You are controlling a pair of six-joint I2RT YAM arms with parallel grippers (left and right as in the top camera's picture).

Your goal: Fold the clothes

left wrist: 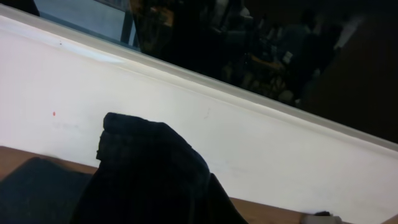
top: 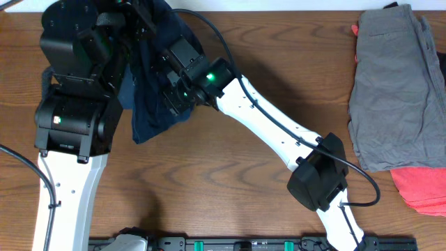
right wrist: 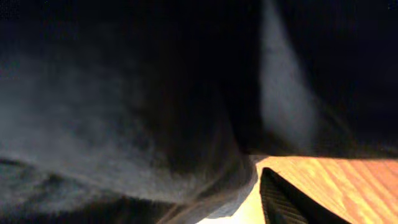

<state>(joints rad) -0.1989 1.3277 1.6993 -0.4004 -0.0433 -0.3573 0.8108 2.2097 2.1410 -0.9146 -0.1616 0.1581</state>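
The dark navy-blue shorts (top: 150, 104) hang bunched and lifted off the wooden table (top: 230, 181) at the back left. My left gripper (top: 125, 24) is up high and shut on their upper edge. In the left wrist view the dark fabric (left wrist: 155, 177) covers the jaws. My right gripper (top: 172, 92) presses into the shorts' right side and is closing on them. In the right wrist view the fabric (right wrist: 124, 106) fills the frame. Only one finger (right wrist: 286, 199) shows there. Grey trousers (top: 397, 90) and a coral-pink piece (top: 425, 189) lie at the right edge.
The left arm's black housing (top: 70, 118) stands over the table's left side. The right arm (top: 279, 132) stretches diagonally across the middle, with its cable looping beside it. A white wall (left wrist: 249, 143) rises behind the table's far edge.
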